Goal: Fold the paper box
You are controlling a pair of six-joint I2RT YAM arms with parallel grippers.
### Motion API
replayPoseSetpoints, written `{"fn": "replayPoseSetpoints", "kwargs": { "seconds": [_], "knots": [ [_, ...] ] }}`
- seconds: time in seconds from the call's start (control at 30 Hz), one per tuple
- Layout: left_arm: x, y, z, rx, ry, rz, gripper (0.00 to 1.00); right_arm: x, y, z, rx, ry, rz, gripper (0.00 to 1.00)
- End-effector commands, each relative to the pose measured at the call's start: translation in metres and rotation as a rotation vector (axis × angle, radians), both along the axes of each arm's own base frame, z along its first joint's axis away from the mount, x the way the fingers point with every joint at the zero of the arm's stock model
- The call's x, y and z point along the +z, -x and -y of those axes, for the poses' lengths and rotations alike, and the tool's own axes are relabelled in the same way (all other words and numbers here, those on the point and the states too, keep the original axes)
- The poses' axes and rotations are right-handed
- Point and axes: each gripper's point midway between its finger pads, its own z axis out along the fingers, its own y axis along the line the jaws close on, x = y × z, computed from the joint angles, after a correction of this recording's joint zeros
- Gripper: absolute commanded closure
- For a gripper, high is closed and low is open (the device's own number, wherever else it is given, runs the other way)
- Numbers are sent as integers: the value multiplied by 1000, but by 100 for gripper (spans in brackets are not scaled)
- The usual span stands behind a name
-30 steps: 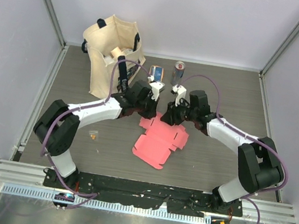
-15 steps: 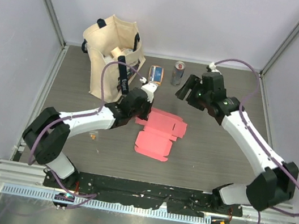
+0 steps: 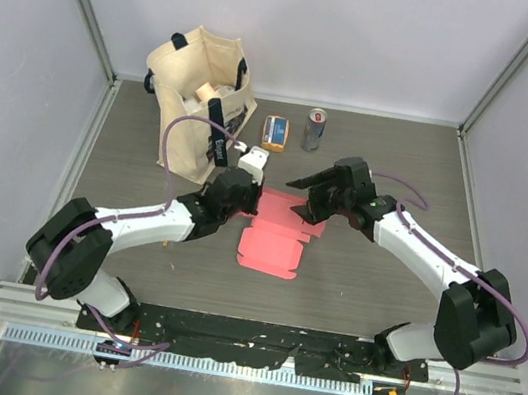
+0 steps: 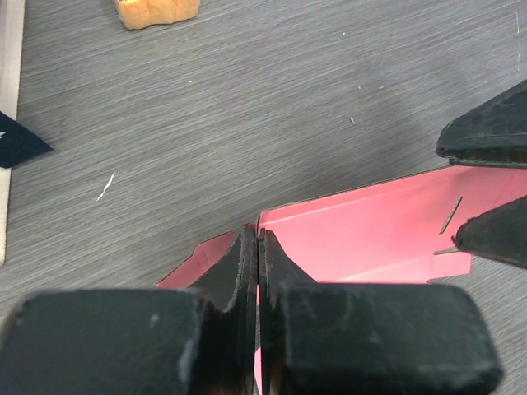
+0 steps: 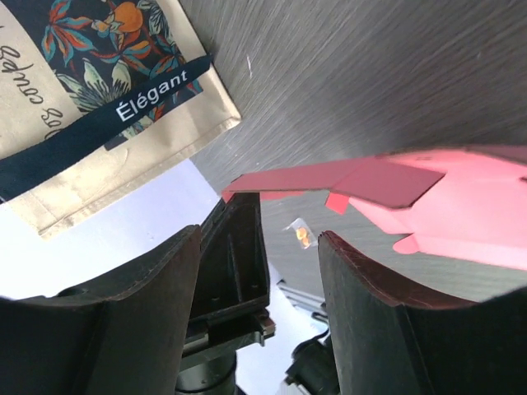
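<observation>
Closest in, left gripper point(image 4: 258, 247) pressed tight together, seemingly pinching a raised corner edge of the paper box point(image 4: 370, 222); hard to tell how much card sits inside that pinch. Just ahead and to the right of those fingertips, the rest of the pinkish card, mostly held up off the table point(image 4: 247, 99) by that pinch. Facing it from the panel's far side, right gripper point(image 5: 259, 239) spread wide and holding nothing, the panel's free edge just ahead of its gap.

Likely trouble from here: thin card slipping out of so narrow a pinch under any tug, dropping the panel flat; a crease off the scored line if pushed while pinned at one corner only; crumpling or tearing at that corner under a twist; fingertips of both arms knocking together, being so near.

Farther ahead of the left fingertips, a small orange package point(image 4: 156, 10); ahead and left of the right gripper, the tote bag point(image 5: 82, 99), a snag risk only on a wide swing.
</observation>
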Motion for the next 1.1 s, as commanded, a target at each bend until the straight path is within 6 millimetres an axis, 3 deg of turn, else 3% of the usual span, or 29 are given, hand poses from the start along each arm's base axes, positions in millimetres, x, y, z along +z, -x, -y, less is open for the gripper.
{"fn": "replayPoseSetpoints", "kwargs": {
  "seconds": [0.0, 0.23, 0.5, 0.7, 0.87, 0.97, 1.0, 1.07],
  "knots": [
    [38, -8, 0, 51, 75, 136, 98, 20, -7, -18, -114, -173, -38, 37],
    [50, -3, 3, 62, 70, 193, 99, 10, -9, -17, -230, -216, -76, 43],
    [53, 1, 6, 66, 53, 226, 99, 11, -16, -12, -291, -230, -83, 62],
    [56, 5, 7, 63, 30, 246, 99, 10, -16, -6, -318, -210, -72, 64],
    [58, 6, 7, 63, 33, 249, 99, 9, -16, -6, -320, -222, -69, 88],
    [56, 9, 10, 49, 47, 237, 92, 6, -16, -4, -332, -227, -64, 96],
    [56, 10, 11, 44, 55, 229, 79, 4, -16, -3, -333, -222, -61, 97],
    [50, 14, 13, 28, 60, 205, 65, 1, -16, -4, -329, -226, -53, 98]
  ]
}}
